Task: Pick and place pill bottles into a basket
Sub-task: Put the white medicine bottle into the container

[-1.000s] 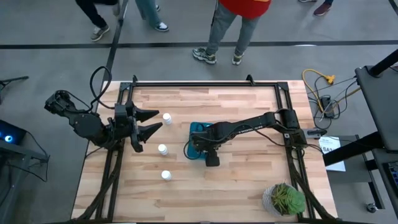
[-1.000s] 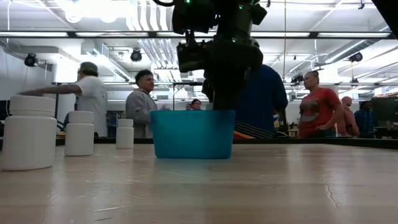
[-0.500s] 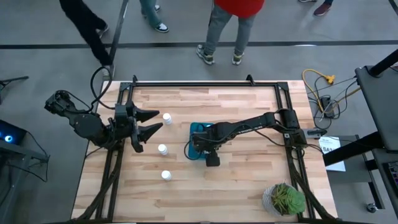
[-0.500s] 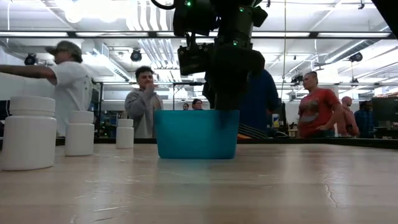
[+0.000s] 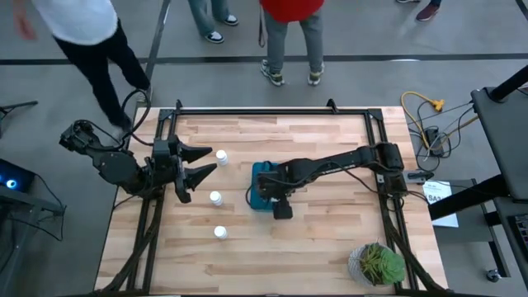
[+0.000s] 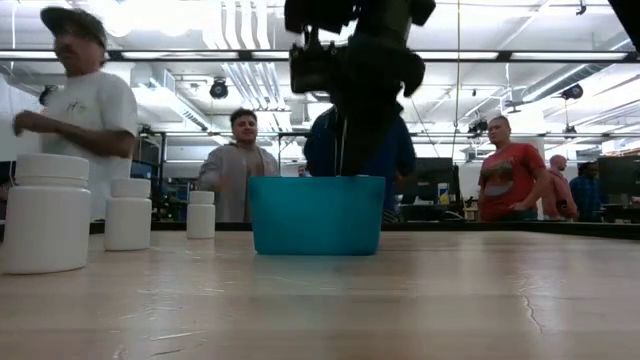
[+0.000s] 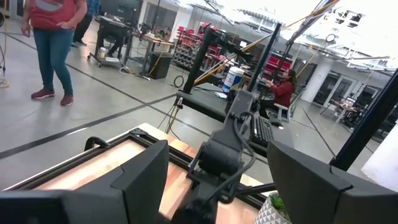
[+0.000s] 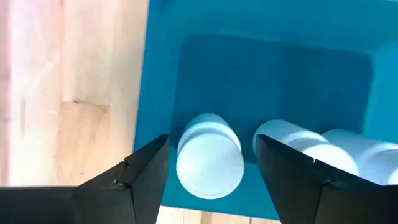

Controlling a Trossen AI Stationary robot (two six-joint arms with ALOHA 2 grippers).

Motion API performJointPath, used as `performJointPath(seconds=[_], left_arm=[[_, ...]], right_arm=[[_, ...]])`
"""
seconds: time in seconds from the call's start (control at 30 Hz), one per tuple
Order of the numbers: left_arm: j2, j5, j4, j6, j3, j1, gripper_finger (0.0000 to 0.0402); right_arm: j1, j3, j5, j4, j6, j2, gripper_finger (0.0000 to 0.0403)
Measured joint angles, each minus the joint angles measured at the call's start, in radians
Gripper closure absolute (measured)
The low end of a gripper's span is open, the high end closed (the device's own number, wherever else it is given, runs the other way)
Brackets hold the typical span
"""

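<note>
The teal basket (image 5: 261,172) stands at the table's middle and shows in the low view (image 6: 315,215). My right gripper (image 5: 267,190) hangs open over it, fingers pointing down; in its wrist view (image 8: 211,146) the fingers stand on either side of a white bottle (image 8: 209,155) in the basket, apart from it. Two more bottles (image 8: 323,152) lie beside it on the basket's floor. Three bottles stand upright on the table to the basket's left (image 5: 221,156) (image 5: 215,198) (image 5: 220,233). My left gripper (image 5: 211,160) is open and empty, by the far one of the three.
A potted plant (image 5: 378,264) stands at the table's near right corner. A black frame rail (image 5: 272,111) runs round the table. People stand and walk beyond the far edge (image 6: 235,165). Bare wood lies near the table's front (image 5: 289,256).
My right gripper has risen a little over the basket and has opened. The basket has moved a little sideways on the table. A person behind the table has walked along the far side.
</note>
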Motion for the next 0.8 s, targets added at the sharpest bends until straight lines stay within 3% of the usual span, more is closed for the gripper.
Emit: performJointPath(seconds=[0.27, 0.43, 0.8], left_arm=[[0.001, 0.0, 0.0, 0.0, 0.0, 0.0, 0.0146], [-0.001, 0.018, -0.004, 0.001, 0.0, 0.0, 0.0146], [-0.034, 0.096, -0.206, -0.002, 0.006, -0.001, 0.0146]], right_arm=[[0.0, 0.051, 0.008, 0.003, 0.028, -0.082, 0.0177], [0.0, 0.099, 0.075, 0.011, 0.085, -0.133, 0.0177], [0.0, 0.266, 0.179, 0.01, 0.142, -0.156, 0.0179]])
